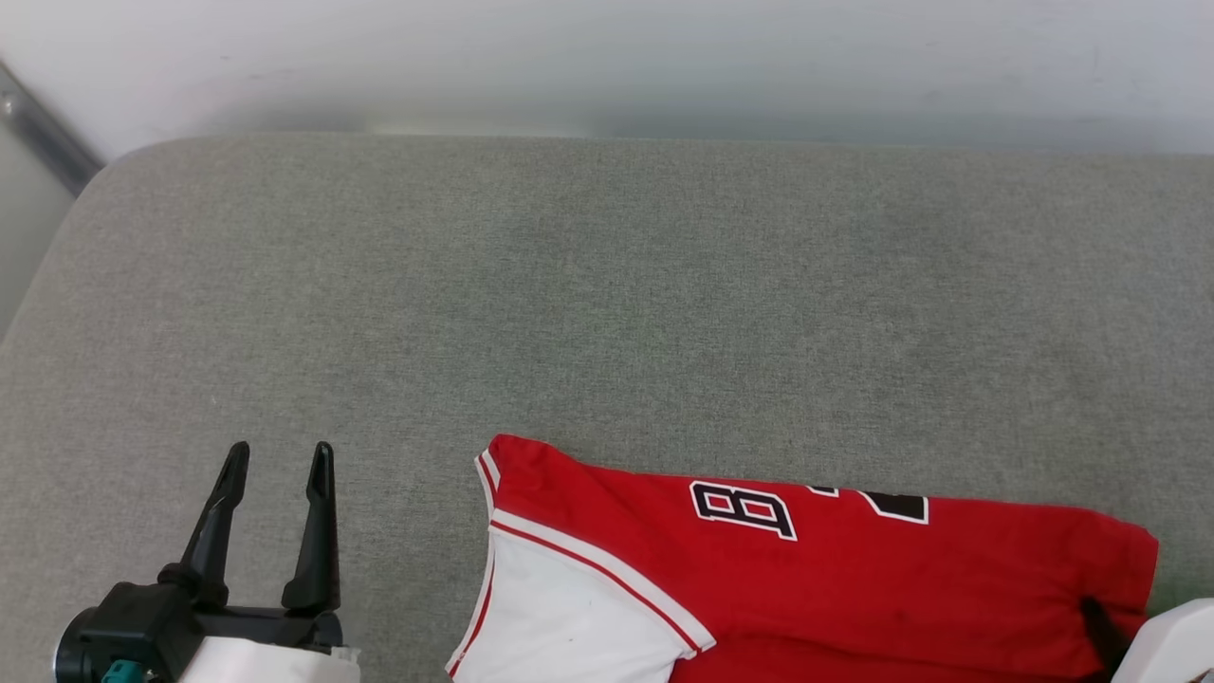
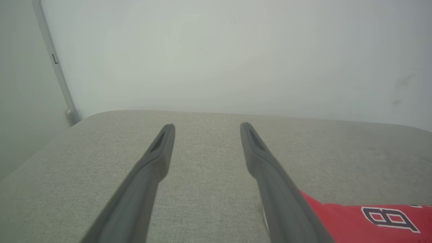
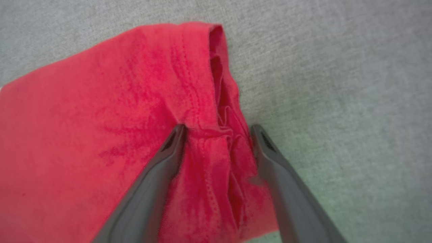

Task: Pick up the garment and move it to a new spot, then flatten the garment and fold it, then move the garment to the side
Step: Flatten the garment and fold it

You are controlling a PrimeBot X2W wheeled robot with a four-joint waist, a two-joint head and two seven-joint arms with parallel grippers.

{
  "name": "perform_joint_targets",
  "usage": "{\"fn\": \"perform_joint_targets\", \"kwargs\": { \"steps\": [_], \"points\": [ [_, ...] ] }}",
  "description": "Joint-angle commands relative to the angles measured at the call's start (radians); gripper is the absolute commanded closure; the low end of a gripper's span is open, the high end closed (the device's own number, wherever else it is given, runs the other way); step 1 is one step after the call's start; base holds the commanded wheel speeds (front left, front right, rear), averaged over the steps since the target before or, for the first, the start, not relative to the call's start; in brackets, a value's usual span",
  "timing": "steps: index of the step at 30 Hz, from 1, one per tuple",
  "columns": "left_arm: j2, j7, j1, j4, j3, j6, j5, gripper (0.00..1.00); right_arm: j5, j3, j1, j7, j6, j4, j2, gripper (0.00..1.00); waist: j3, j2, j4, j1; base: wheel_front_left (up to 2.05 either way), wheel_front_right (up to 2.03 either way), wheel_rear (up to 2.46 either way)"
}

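The garment (image 1: 854, 579) is a red jersey with a white sleeve and black-and-white lettering. It lies flat at the near right of the grey cushion (image 1: 607, 285), and its corner also shows low in the left wrist view, garment (image 2: 364, 222). My left gripper (image 1: 280, 455) hovers open to the left of the garment, apart from it, with nothing between its fingers (image 2: 158, 158). My right gripper (image 3: 218, 130) stands open and points down over the garment's right edge. Its two fingers straddle a bunched red hem (image 3: 216, 111). One of those fingers (image 1: 1098, 626) shows dark against the cloth in the head view.
A pale wall (image 1: 607, 57) rises behind the cushion's far edge. A grey metal rail (image 1: 43, 133) runs down at the far left corner. The cushion's left edge (image 1: 38, 285) drops away there. Bare grey fabric spreads beyond the garment.
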Motion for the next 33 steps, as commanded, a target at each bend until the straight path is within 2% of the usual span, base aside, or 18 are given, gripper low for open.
{"fn": "perform_joint_targets", "kwargs": {
  "steps": [1, 2, 4, 11, 17, 23, 27, 33],
  "points": [
    [-0.001, -0.002, -0.013, 0.000, -0.008, -0.002, 0.004, 0.00, 0.012, 0.061, 0.007, 0.023, 0.006, 0.073, 0.056, 0.00, 0.002, -0.0001, 0.000, 0.0001, 0.00, 0.00, 0.00],
    [0.002, -0.002, -0.012, 0.001, -0.011, -0.002, 0.002, 0.00, 0.017, 0.076, 0.009, 0.020, 0.009, 0.081, 0.060, 0.51, 0.002, -0.0001, -0.001, 0.0001, 0.00, 0.00, 0.00],
    [0.007, -0.002, -0.013, 0.003, -0.013, -0.002, -0.002, 0.00, 0.027, 0.091, 0.005, 0.009, 0.009, 0.085, 0.063, 1.00, 0.000, -0.0001, -0.004, 0.0001, 0.00, 0.00, 0.00],
    [0.018, -0.002, 0.005, 0.010, -0.006, -0.002, 0.000, 0.00, 0.025, 0.054, -0.012, -0.053, 0.003, 0.041, 0.001, 1.00, -0.021, -0.0001, -0.023, 0.0001, 0.00, 0.00, 0.00],
    [0.023, -0.002, 0.009, 0.005, -0.006, -0.002, -0.003, 0.00, -0.007, -0.055, -0.029, -0.074, 0.002, 0.004, -0.057, 1.00, -0.033, -0.0001, -0.043, 0.0001, 0.00, 0.00, 0.00],
    [0.023, -0.002, 0.013, 0.013, -0.011, -0.002, -0.006, 0.00, -0.047, -0.123, -0.034, -0.056, 0.002, -0.016, -0.070, 1.00, -0.041, -0.0001, -0.060, 0.0001, 0.00, 0.00, 0.00],
    [0.019, -0.002, 0.029, 0.020, -0.010, -0.002, -0.003, 0.00, -0.025, -0.093, 0.000, -0.027, 0.002, -0.061, -0.051, 1.00, -0.061, -0.0001, -0.073, 0.0001, 0.00, 0.00, 0.00],
    [0.010, -0.002, 0.040, 0.023, -0.013, -0.002, -0.002, 0.00, 0.018, 0.009, 0.064, 0.044, 0.002, -0.182, -0.027, 1.00, -0.092, -0.0001, -0.085, 0.0001, 0.00, 0.00, 0.00]
  ]
}}
